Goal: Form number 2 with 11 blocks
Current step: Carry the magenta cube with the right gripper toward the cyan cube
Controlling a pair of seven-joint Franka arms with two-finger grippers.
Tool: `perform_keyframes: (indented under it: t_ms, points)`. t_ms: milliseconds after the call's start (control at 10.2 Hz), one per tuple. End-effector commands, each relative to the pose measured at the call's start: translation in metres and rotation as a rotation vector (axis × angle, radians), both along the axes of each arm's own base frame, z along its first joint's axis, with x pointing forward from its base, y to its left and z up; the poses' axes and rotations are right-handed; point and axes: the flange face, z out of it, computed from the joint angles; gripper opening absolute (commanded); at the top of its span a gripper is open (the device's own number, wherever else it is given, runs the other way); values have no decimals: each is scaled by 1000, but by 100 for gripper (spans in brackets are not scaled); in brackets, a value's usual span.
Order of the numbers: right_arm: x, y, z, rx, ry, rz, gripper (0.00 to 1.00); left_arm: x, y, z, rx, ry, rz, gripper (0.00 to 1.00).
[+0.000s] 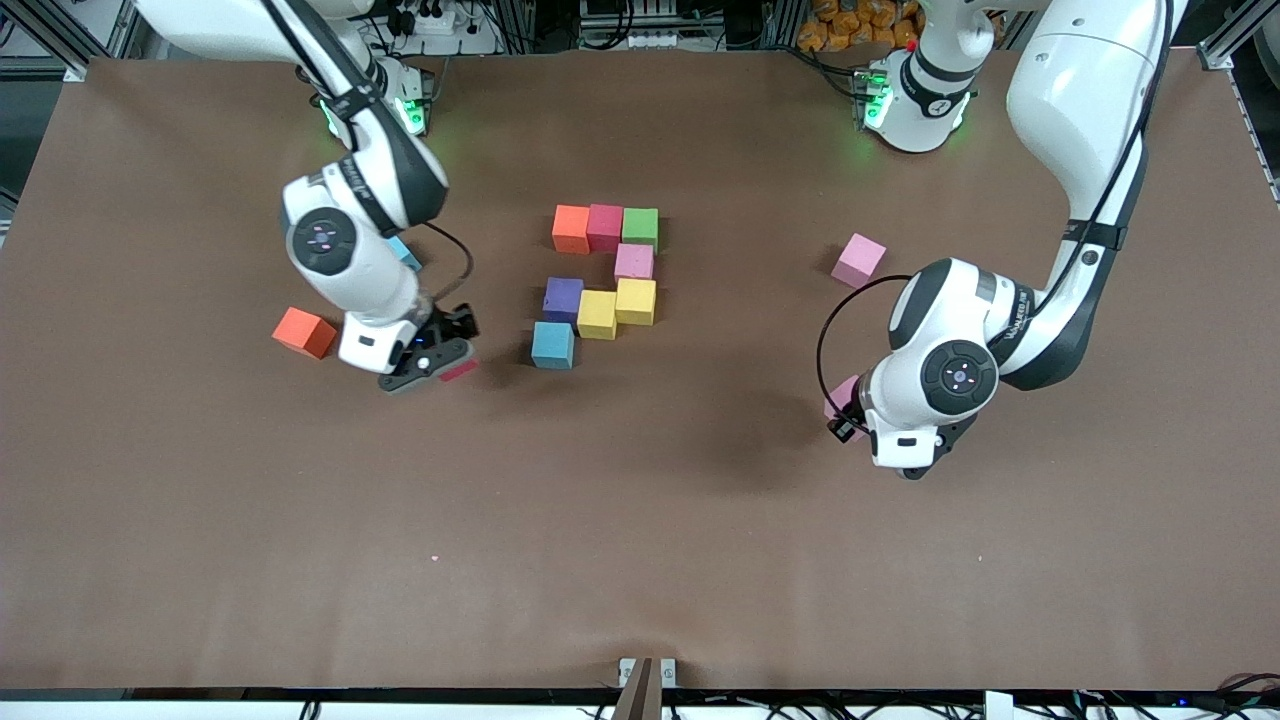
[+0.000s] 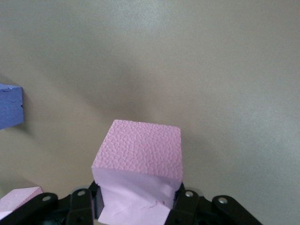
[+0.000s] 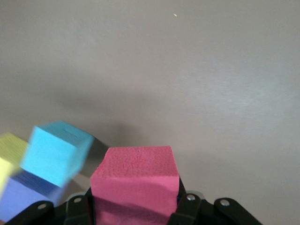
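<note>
Right claw over brown table

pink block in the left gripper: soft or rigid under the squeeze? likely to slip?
The pink block looks like light foam: its pebbled face is creased and dented where the left gripper clamps it, so it probably gives under the squeeze. The matte, textured surface suggests good grip, so slipping seems unlikely. Flat faces mean it shouldn't roll.

Eight blocks form partial number 2 mid-table (touching); loose orange block, pink block apart.
</note>
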Motion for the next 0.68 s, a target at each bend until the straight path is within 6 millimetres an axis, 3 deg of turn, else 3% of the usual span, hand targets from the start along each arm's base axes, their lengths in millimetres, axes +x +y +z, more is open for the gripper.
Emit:
perform_keyframes:
  t_ms: [0,195,391,586]
  points:
    - [15,52,-8,43,21,-190,45,3,7,1,-1,3,18,18]
    - [27,80,-14,61,22,-292,45,10,11,-3,-2,-7,20,18]
    - [46,92,-29,51,10,-334,45,11,9,-2,0,-10,26,18]
    - [48,96,-53,22,5,-336,45,12,11,5,-5,-18,44,18]
